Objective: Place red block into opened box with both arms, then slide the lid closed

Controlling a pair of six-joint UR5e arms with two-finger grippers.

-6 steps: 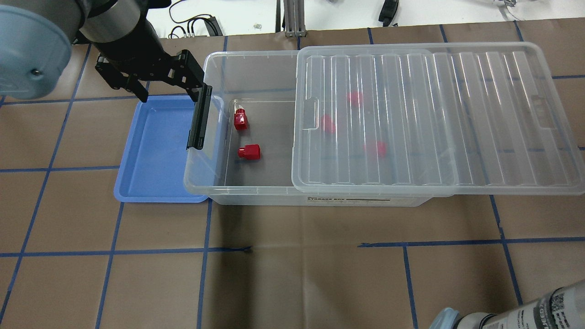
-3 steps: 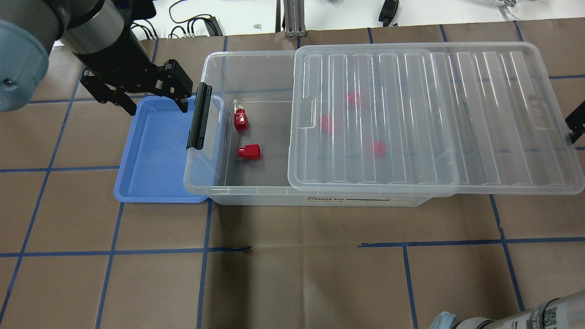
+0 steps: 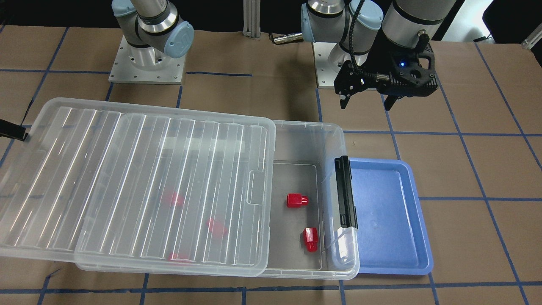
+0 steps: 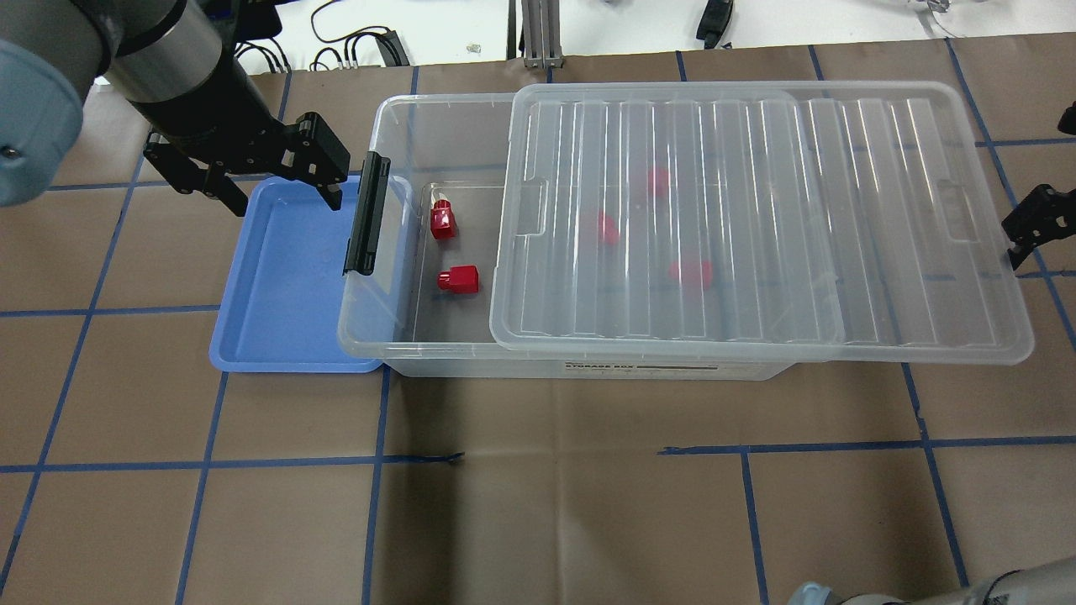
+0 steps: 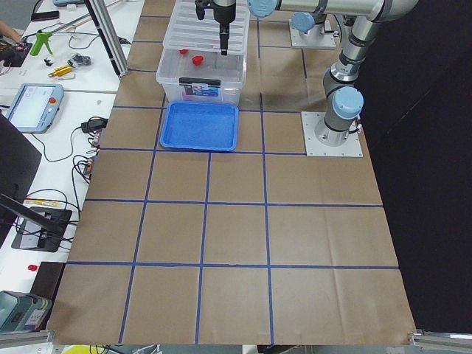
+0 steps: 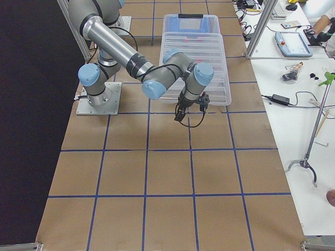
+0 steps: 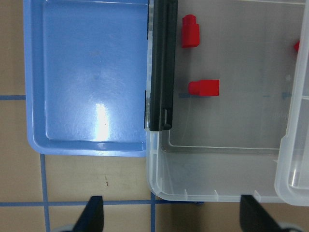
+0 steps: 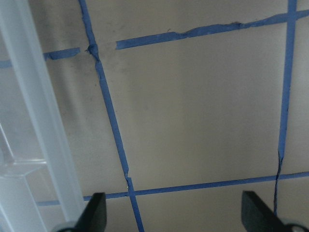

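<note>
Robot lab: teach pendant [image 5: 33, 105], cabled bench [image 5: 77, 99]

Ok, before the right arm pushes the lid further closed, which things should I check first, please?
1. Red blocks inside the box: ok. Two lie in the uncovered part, and three more show through the lid.
2. Left gripper out of the lid's path: ok. It is open, outside the box, near the blue tray.
3. Right gripper at the lid's far short end: ok, and it is open.
4. Right gripper touching the lid: cannot tell.
5. Lid fully closed: not ok. The latch end is uncovered.
6. Black latch bar clear of the lid's path: cannot tell.
</note>
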